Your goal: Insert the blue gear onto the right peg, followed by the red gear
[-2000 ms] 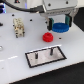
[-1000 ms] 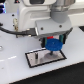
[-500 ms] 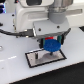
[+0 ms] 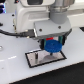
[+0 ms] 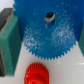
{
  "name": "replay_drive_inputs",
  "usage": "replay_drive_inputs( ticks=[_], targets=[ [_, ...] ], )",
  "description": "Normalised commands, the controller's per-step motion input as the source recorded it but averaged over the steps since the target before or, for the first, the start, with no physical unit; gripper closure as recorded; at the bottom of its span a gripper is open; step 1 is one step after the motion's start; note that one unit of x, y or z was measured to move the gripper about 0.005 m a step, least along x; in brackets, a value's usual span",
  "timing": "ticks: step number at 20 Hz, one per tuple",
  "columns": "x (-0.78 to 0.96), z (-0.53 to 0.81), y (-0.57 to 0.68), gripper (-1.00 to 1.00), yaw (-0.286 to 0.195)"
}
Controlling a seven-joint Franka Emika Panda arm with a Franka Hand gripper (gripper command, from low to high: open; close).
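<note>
The flat round bright-blue toothed gear point(image 4: 53, 47) sits clamped between my fingers, held above the black-rimmed grey rectangular plate point(image 4: 33, 59) near its end on the exterior view's right. In the wrist view the same blue gear point(image 5: 48, 31) fills most of the picture, and through its centre hole a dark tip shows, which may be the taller dark peg point(image 5: 49, 18), though I cannot tell whether the gear is already threaded on it or only above it. My gripper point(image 4: 52, 44) is closed on the blue gear, with one green-padded finger point(image 5: 10, 39) pressed against the disc's edge at nine o'clock of the gear; the opposite finger is barely visible. The small round bright-red toothed gear point(image 5: 37, 73) with its raised hub lies at six o'clock of the blue gear on the white tabletop point(image 4: 15, 72), close beside its teeth. In the exterior view the red gear is partly hidden behind my arm.
</note>
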Motion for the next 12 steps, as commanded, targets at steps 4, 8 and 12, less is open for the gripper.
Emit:
replay_drive_inputs(
  ticks=[4,8,12],
  targets=[
    [0.17,-0.22,0.0,1.0,0.0],
    [0.17,-0.12,0.0,1.0,0.0],
    [0.09,-0.04,0.04,-1.0,0.0]
  ],
)
